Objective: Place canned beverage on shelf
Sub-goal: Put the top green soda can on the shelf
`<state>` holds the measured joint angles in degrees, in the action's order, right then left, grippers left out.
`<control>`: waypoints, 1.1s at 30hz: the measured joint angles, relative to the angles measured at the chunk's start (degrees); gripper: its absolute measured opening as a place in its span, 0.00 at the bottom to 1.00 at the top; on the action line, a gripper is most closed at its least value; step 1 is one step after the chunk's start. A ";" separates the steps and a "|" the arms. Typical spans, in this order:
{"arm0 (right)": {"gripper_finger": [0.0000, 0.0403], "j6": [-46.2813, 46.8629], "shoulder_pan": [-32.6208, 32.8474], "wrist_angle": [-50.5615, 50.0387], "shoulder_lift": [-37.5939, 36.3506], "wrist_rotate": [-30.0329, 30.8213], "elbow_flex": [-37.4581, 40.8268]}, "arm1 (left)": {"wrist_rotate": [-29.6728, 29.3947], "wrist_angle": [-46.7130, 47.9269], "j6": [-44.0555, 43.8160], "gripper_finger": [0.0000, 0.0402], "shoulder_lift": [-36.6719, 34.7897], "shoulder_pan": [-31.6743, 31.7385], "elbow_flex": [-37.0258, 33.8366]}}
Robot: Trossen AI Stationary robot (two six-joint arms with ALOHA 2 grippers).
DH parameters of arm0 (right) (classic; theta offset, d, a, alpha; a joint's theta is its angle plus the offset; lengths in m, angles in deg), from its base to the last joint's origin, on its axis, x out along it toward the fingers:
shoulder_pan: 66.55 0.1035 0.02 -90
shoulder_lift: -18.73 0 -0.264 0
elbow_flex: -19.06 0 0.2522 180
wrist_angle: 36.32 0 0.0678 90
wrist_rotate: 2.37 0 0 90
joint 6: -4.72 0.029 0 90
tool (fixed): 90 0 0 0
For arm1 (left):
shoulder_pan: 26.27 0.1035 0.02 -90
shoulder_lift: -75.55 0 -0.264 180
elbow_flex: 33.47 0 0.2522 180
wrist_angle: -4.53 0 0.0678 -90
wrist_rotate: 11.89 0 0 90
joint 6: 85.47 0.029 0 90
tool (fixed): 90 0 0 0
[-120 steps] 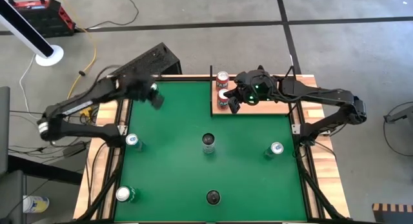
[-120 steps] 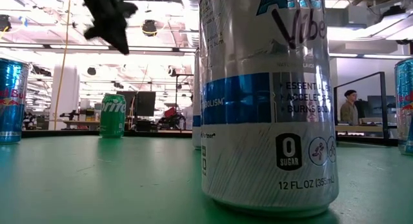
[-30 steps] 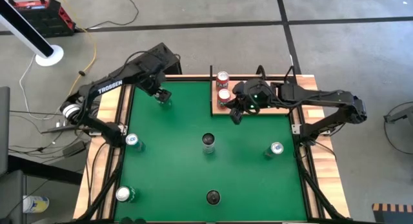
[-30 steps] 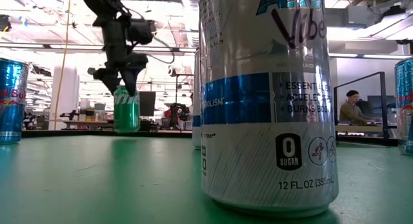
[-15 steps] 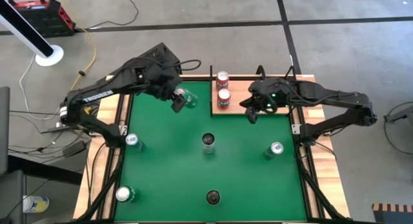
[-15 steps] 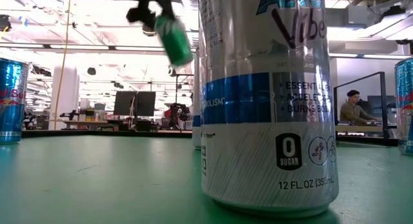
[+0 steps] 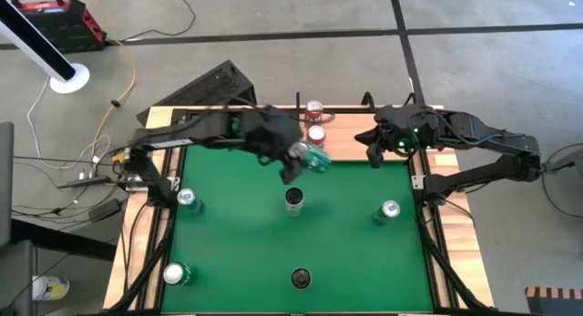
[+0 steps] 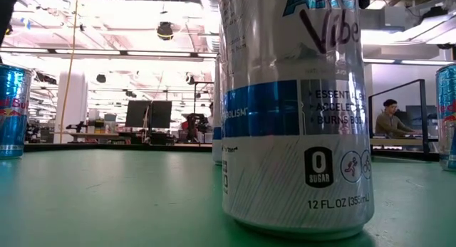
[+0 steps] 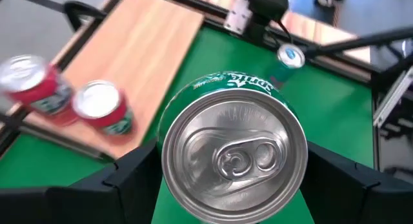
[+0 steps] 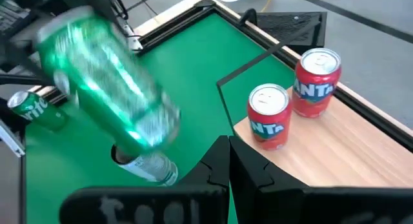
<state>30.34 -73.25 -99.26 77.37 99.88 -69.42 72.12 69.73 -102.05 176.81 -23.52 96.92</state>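
My left gripper [image 7: 306, 159] is shut on a green Sprite can [image 7: 314, 159] and carries it tilted in the air, just off the near left corner of the shelf [image 7: 364, 138]. The shelf is a pale-wood panel at the table's far right. Two red Fanta cans [image 7: 314, 109] [image 7: 316, 134] stand upright on its left end. My right gripper [image 7: 373, 158] hovers shut over the shelf's near edge, to the right of the green can, with nothing in it. In the right wrist view the green can [image 10: 103, 82] shows blurred and slanted. My left gripper pinches the green can's side wall just under the top rim [image 9: 164, 143] between its two fingers [image 9: 129, 179]. The fingers run along the can from its top end. The can is lifted clear and tilted, with its lid [image 9: 232, 156] facing back toward the wrist.
Other cans stand on the green table: a silver one at the middle [image 7: 293, 200], Red Bull cans at the left [image 7: 187, 199] and right [image 7: 390, 209], and two near the front edge [image 7: 173, 274] [image 7: 301, 279]. The slatted wooden rim [image 7: 428, 198] frames the table.
My left gripper has lifted the green can off the far left of the table and carried it right, toward the shelf. The can has tipped from upright to slanted on the way. My right gripper, still shut, has drawn back toward the table's right edge along the shelf.
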 joint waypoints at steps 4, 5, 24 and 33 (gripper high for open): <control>0.07 0.23 -0.02 -2.35 -0.54 0.44 0.00 | 1.22 0.17 2.75 0.71 7.94 -0.88 5.19; 0.07 0.25 -0.02 -2.73 -0.74 0.98 0.00 | 1.21 0.16 3.52 0.71 9.73 -0.92 6.12; 0.07 1.04 -0.15 -10.31 -0.97 3.42 0.00 | 5.30 6.47 7.39 0.71 33.72 0.13 15.81; 0.07 2.19 -0.13 -10.65 -0.95 3.35 0.00 | 6.55 7.50 9.15 0.74 34.08 0.22 15.77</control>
<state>32.53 -73.38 -109.91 76.42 103.23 -69.42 78.67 77.23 -92.90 210.89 -23.31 112.69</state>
